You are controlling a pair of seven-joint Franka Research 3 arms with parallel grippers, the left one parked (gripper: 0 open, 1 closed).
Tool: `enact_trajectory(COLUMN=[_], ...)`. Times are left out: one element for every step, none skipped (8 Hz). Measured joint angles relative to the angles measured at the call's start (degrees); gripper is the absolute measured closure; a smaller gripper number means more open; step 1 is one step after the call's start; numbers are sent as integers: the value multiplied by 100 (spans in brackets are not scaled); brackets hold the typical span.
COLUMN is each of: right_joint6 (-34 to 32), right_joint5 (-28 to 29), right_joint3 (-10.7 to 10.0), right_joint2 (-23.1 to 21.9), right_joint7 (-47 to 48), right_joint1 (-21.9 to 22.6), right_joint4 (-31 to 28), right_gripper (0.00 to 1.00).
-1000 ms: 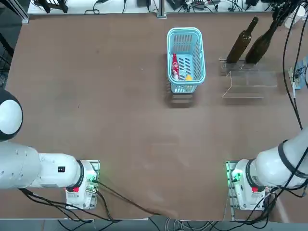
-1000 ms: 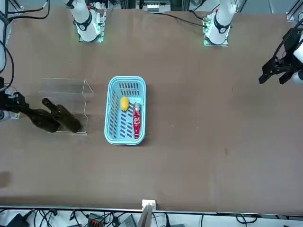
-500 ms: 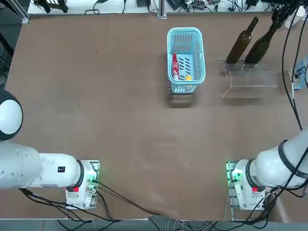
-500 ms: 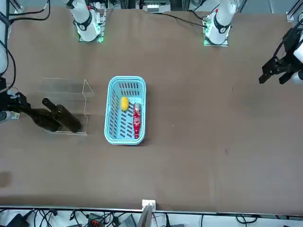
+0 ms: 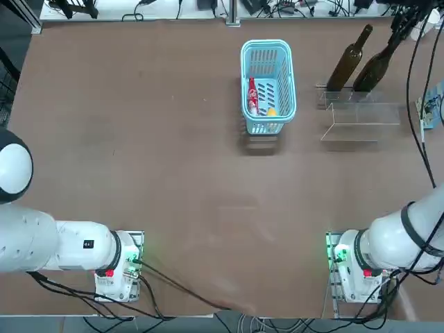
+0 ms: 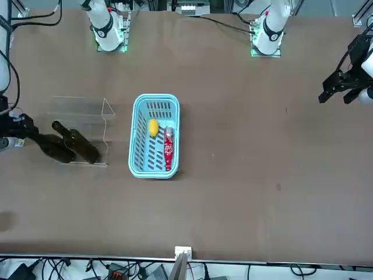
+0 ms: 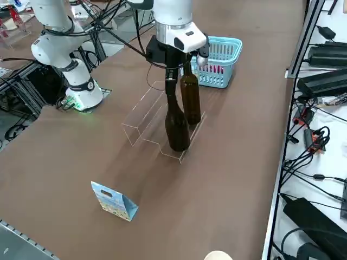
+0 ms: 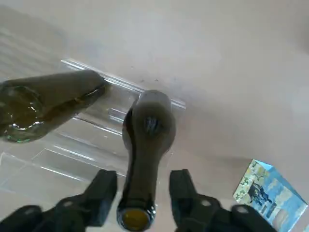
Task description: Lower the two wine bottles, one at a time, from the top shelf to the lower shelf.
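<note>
Two dark wine bottles [image 5: 347,61] [image 5: 378,61] stand upright side by side on the clear stepped stand [image 5: 361,121]. They are on its strip farthest from the arms' bases, which looks close to table level in the right side view. The strip nearer the bases [image 7: 149,105] holds nothing. My right gripper [image 8: 140,186] is open and straddles the top of one bottle's neck [image 8: 147,125], with a gap on each side. It is the bottle nearer the table's right edge [image 7: 176,127]. The other bottle [image 8: 43,104] [image 7: 190,97] stands free beside it. The gripper [image 5: 401,21] [image 6: 17,125] hangs above the stand.
A light-blue basket [image 5: 267,43] holding a red bottle and a yellow item stands left of the stand in the top view. A small blue patterned paper bag [image 7: 114,201] stands toward the table's right edge. Cables hang by the right arm.
The gripper's fingers have come apart from the bottle's neck. Both bottles and the arm stay where they were.
</note>
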Motion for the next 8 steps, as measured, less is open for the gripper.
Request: enact_trajectory(right_joint6=[-3, -5, -25, -56, -138, -281, -410, -518], right_joint5=[0, 2, 3, 4, 10, 30, 140, 324], right_joint3=[0, 6, 23, 53, 84, 131, 181, 226], right_joint2=[-42, -130, -263, -422, -569, -687, -801, -919], right_joint7=[0, -1, -1, -1, -1, -1, -1, 120], right_joint1=[0, 6, 25, 36, 42, 46, 57, 87], right_joint4=[6, 19, 37, 52, 94, 176, 279, 359], right_gripper=[11, 1, 0, 0, 0, 0, 0, 0])
